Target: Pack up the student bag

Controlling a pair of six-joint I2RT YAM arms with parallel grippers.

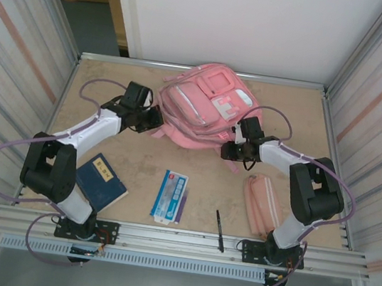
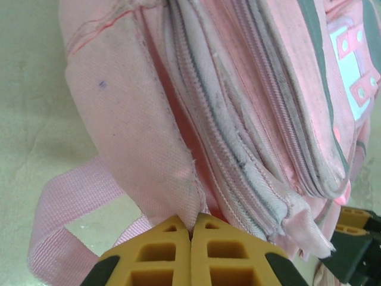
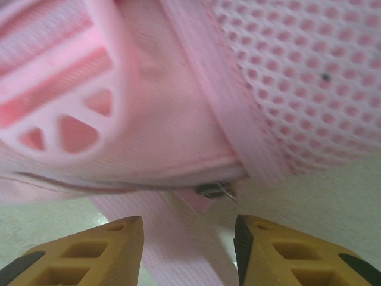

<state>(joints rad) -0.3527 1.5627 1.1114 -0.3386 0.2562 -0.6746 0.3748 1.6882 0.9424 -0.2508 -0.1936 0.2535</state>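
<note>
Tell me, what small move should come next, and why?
Probably ease the right claw forward and close it on the zipper pull: its jaws stand open just short of that pull, while the shut left claw seems to pinch the student bag.

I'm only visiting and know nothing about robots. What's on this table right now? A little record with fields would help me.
main item: pink backpack, lying at the far middle of the table
left hand: shut, pinching the backpack's bottom edge
right hand: open, a pink strap running between its fingers
near side of table: blue book, white packet, pen, pink pencil case
</note>
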